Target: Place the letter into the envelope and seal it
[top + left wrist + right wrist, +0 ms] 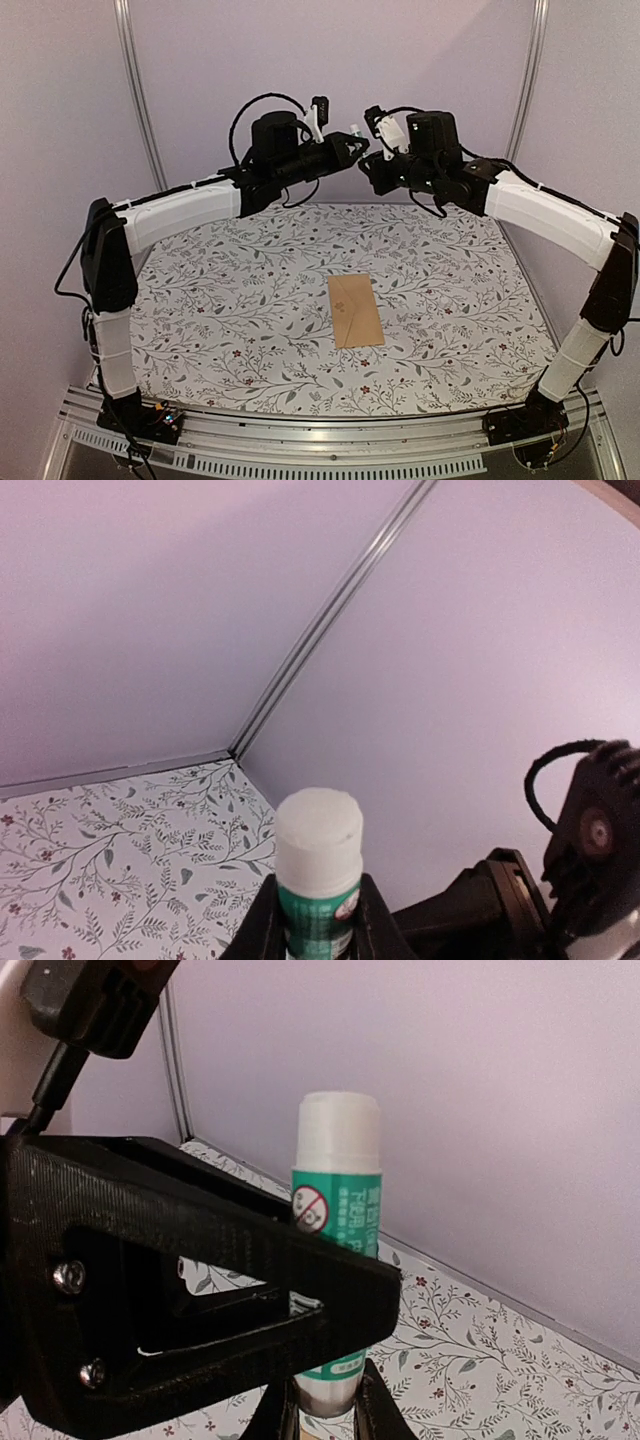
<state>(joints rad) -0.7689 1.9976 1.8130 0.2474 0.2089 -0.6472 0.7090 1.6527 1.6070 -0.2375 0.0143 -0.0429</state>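
Left tool (320, 935) pinches a glue stick (318, 865) by its green body, white top pointing outward. The right tool (322, 1415) clamps the stick's lower end. Both hang high above the middle of the desk (200, 300). The envelope (355, 311) lies flat mid-desk, below them, its long axis running near to far, about equally close to either arm. No letter is visible.

Tan envelope (355, 311), white tablecloth (220, 300) with grey-green leaves and red blossoms, green-and-white glue stick (318, 875), lilac walls (300, 50)
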